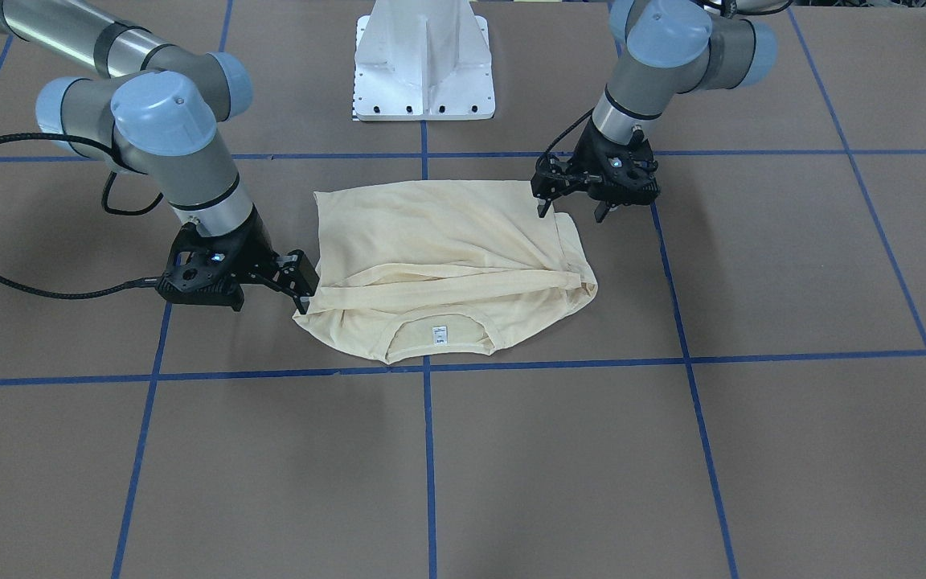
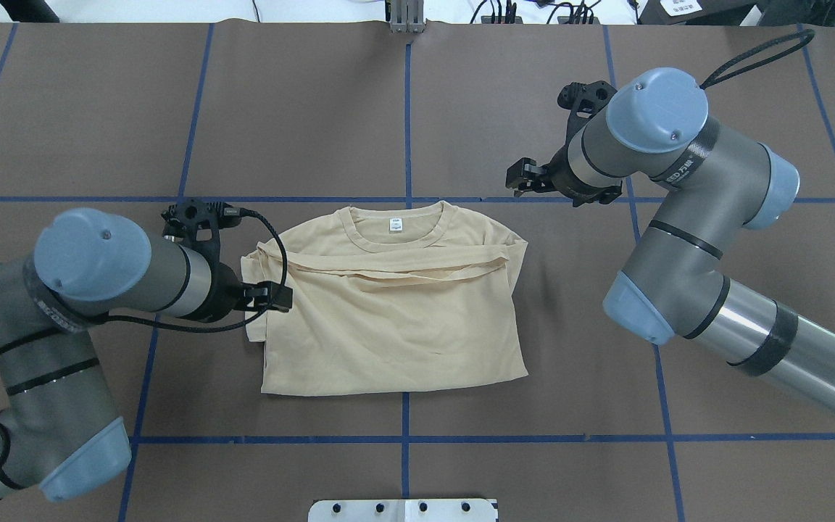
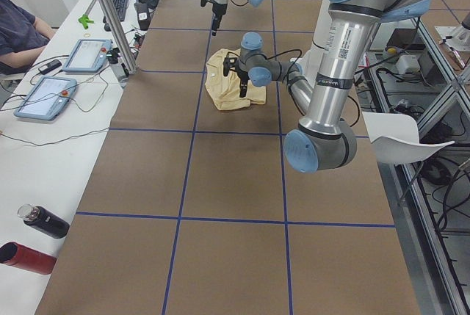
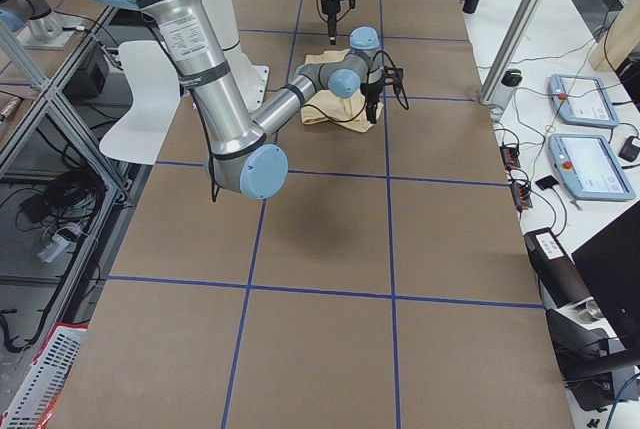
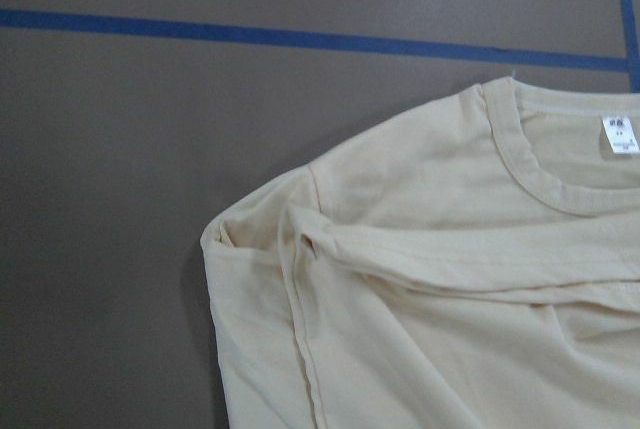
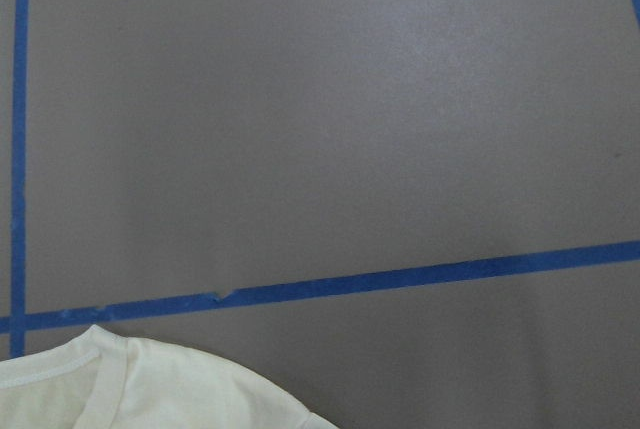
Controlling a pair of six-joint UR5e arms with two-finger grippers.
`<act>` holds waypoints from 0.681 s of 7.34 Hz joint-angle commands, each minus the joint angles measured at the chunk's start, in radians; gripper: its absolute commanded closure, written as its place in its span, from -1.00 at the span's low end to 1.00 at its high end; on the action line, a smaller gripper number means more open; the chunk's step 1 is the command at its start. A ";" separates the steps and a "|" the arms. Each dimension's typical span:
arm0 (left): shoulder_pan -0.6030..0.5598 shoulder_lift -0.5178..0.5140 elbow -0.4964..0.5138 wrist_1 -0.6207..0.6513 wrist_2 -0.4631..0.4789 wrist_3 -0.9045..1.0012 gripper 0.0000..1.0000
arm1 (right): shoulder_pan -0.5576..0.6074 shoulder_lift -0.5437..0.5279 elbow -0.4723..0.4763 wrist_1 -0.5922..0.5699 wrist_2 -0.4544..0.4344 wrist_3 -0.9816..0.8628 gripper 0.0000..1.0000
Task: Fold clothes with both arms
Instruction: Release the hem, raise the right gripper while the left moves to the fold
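The brown table (image 1: 672, 482) carries the cream shirt (image 1: 447, 233) at its centre. The shirt lies flat and folded, sleeves laid across the body, collar on the side away from the robot. The right gripper (image 1: 270, 304) is spread wide and holds nothing, with its fingers above bare table just beyond the shirt's collar-side corner, not touching the shirt. The left gripper (image 1: 571, 213) is likewise wide and empty, one finger above the shirt's side edge, the other above bare table. The white neck label (image 1: 440, 335) faces up inside the collar.

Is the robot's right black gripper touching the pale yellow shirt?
Apart. The overhead view shows bare brown table between the right black gripper and the pale yellow shirt.
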 commanded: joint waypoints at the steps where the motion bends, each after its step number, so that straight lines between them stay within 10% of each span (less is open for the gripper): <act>1: 0.120 0.018 0.007 -0.035 0.042 -0.099 -1.00 | 0.012 -0.010 0.000 0.001 0.005 -0.022 -1.00; 5: 0.145 0.018 0.034 -0.037 0.042 -0.103 -0.40 | 0.010 -0.010 0.000 0.002 0.003 -0.022 -1.00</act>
